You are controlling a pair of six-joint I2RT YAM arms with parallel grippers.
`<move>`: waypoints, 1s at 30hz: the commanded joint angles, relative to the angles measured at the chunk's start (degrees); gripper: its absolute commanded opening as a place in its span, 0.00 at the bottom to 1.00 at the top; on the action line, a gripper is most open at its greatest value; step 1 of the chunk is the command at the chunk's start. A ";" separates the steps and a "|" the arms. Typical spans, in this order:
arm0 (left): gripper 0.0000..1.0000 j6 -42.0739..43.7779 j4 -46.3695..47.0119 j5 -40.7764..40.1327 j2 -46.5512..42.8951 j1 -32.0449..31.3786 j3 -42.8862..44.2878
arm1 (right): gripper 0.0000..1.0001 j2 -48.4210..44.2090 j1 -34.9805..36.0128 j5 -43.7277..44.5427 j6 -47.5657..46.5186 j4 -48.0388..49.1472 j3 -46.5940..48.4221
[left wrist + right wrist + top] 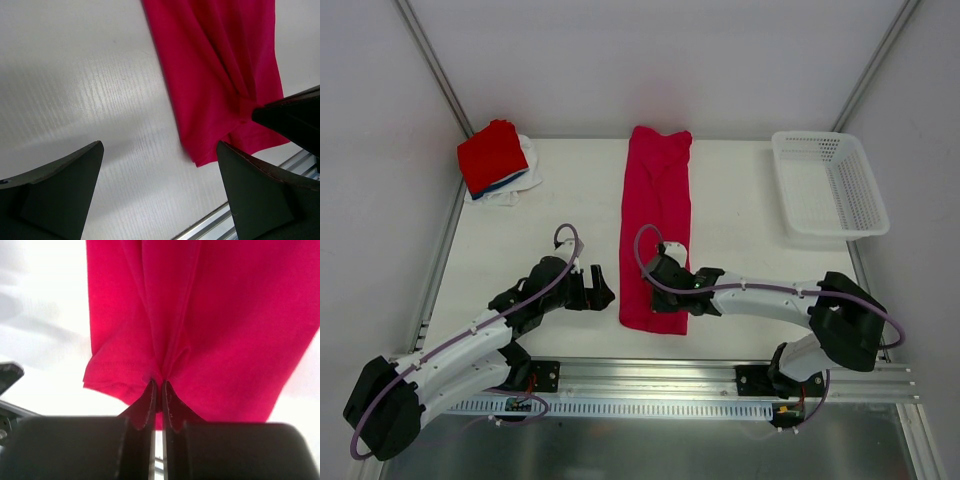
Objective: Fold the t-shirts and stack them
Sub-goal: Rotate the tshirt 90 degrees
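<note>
A big white bench (560, 200) fills most of the view from above. A long pink t-shirt (655, 210) lies on it, right in the middle. It is folded into a thin strip. The strip runs from the far edge of the bench down toward the two arms. Most of it lies flat, but the cloth is bunched into little folds at the near end.

A white basket (815, 136) sits at the far right corner of the bench, well apart from the pink t-shirt. It is plastic with lots of little holes. Inside it, only its own holed bottom and walls show.

A small pile of folded shirts sits at the far left corner. A red t-shirt (492, 155) is on top. A blue t-shirt (510, 184) peeks out under it as a thin edge. A white t-shirt (528, 158) is at the bottom and sticks out on the right side and at the front.

The right gripper (159, 385) is at the near end of the pink t-shirt. Its jaws are pressed together on the hem, near its middle. The cloth gathers into a pleat right where they pinch.

The left gripper (159, 147) hangs over the bare bench, just left of the near corner of the pink t-shirt. Its jaws are wide apart and hold nothing. They do not touch the cloth.
</note>
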 commanded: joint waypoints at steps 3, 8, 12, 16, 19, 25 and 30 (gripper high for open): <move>0.98 -0.12 1.70 0.53 0.50 -0.43 0.22 | 0.01 -7.02 3.50 4.32 1.92 -7.66 1.07; 0.98 -0.29 1.88 0.70 1.03 -0.43 0.40 | 0.00 -12.99 6.14 7.31 5.00 -12.32 -2.89; 0.98 -0.21 2.41 0.88 1.82 -0.43 0.83 | 0.00 -16.51 6.93 8.45 7.20 -13.65 -6.67; 0.98 -0.03 2.67 1.06 2.96 -0.43 1.36 | 0.01 -18.62 7.81 9.42 9.39 -14.53 -9.57; 0.98 0.14 2.67 1.06 3.14 -0.43 1.63 | 0.00 -19.07 8.69 9.51 10.54 -15.05 -11.68; 0.98 0.32 2.67 1.32 3.66 -0.43 1.80 | 0.46 -18.89 11.15 10.82 14.05 -17.42 -14.50; 0.97 -0.29 2.50 4.21 3.23 -0.52 2.77 | 1.00 -18.45 12.21 13.28 15.11 -21.64 -13.27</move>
